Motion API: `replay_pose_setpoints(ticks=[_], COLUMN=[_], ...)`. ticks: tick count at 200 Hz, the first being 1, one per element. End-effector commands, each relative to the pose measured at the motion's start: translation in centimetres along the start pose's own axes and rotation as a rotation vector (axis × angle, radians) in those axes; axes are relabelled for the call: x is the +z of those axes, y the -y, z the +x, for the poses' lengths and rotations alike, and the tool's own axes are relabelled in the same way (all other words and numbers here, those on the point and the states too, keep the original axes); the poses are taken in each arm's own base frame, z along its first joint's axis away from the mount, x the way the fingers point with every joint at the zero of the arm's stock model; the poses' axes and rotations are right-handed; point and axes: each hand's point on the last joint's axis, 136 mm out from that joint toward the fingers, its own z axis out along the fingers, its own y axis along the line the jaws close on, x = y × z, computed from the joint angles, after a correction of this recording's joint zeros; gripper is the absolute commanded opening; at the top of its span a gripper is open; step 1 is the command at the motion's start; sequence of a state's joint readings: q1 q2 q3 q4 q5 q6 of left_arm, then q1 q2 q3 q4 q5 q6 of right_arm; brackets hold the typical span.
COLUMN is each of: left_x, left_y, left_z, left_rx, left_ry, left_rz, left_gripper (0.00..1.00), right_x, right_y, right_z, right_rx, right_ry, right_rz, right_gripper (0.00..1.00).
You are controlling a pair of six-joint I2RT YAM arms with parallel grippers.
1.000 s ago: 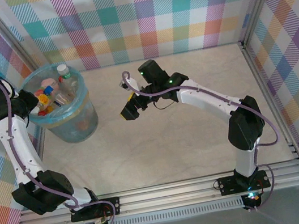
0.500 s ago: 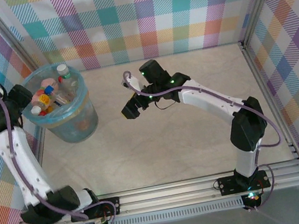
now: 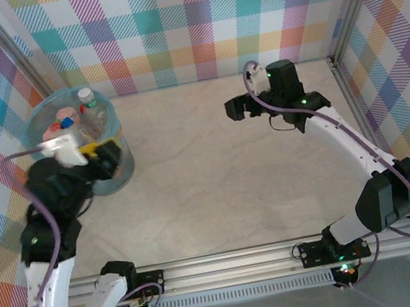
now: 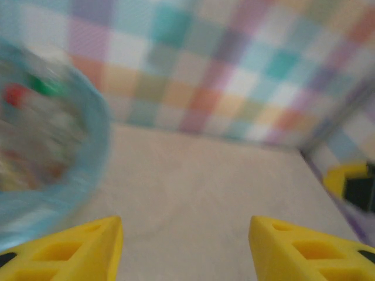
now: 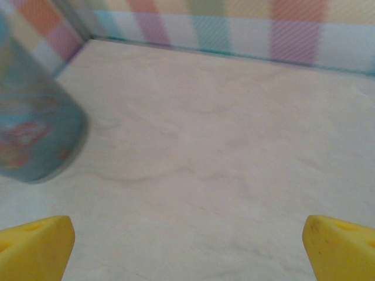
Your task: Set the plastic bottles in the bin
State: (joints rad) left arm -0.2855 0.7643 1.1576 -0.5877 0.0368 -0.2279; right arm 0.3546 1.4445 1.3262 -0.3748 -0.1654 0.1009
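Several plastic bottles (image 3: pixel 74 122) with red, blue and white caps lie inside the bin (image 3: pixel 113 118), a round bin lined with a light-blue bag at the table's far left. My left gripper (image 3: pixel 108 155) hangs by the bin's near right side, blurred by motion. In the left wrist view the left gripper (image 4: pixel 185 246) is open with bare table between its yellow fingers (image 4: pixel 82 249), and the bin (image 4: pixel 88 146) blurs past on the left. My right gripper (image 3: pixel 235 107) is over the far middle of the table. It is open and empty (image 5: pixel 187 249), with the bin (image 5: pixel 35 134) to its far left.
Plaid walls (image 3: pixel 191 22) close the table on three sides, with metal posts in the corners. The pale tabletop (image 3: pixel 233 180) stretches between the two arms. A metal rail (image 3: pixel 239 262) carrying both arm bases runs along the near edge.
My left arm has swung up and across from the bin's far left side to its near right side and its gripper has opened. My right gripper has pulled back to the right, toward the far wall.
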Motion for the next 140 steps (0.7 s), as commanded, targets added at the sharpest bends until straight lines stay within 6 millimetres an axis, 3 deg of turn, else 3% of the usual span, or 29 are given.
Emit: replay_pose_setpoints(ticks=[1, 20, 26, 40, 58, 93, 140], left_x=[4.0, 8.6, 9.9, 12.0, 13.3, 14.3, 14.4], left_y=[3.8, 6.4, 6.0, 4.9, 2.1, -7.0, -12.1], left_z=[2.9, 7.6, 9.0, 10.1, 11.1, 13.3, 15.6], left_rx=[0.172, 0.378, 0.400, 0.416, 0.448, 0.322, 0.341], left_ry=[-0.014, -0.081, -0.105, -0.056, -0.007, -0.018, -0.019], left_rz=[-0.011, -0.047, -0.077, -0.156, -0.237, -0.299, -0.282], left_gripper=[0.60, 0.62, 0.63, 0.64, 0.65, 0.65, 0.67], right_x=[-0.5, -0.3, -0.2, 0.2, 0.3, 1.4, 3.1], right_y=[4.4, 8.2, 9.3, 11.5, 13.7, 15.7, 15.0], right_z=[0.9, 3.4, 4.3, 6.3, 8.5, 12.5, 15.8], right_rx=[0.047, 0.079, 0.091, 0.095, 0.085, 0.031, 0.009], right_ry=[0.027, 0.006, -0.003, -0.015, -0.010, 0.007, 0.049], right_rz=[0.151, 0.255, 0.281, 0.325, 0.376, 0.419, 0.338], right_gripper=[1.00, 1.00, 1.00, 1.00, 1.00, 1.00, 1.00])
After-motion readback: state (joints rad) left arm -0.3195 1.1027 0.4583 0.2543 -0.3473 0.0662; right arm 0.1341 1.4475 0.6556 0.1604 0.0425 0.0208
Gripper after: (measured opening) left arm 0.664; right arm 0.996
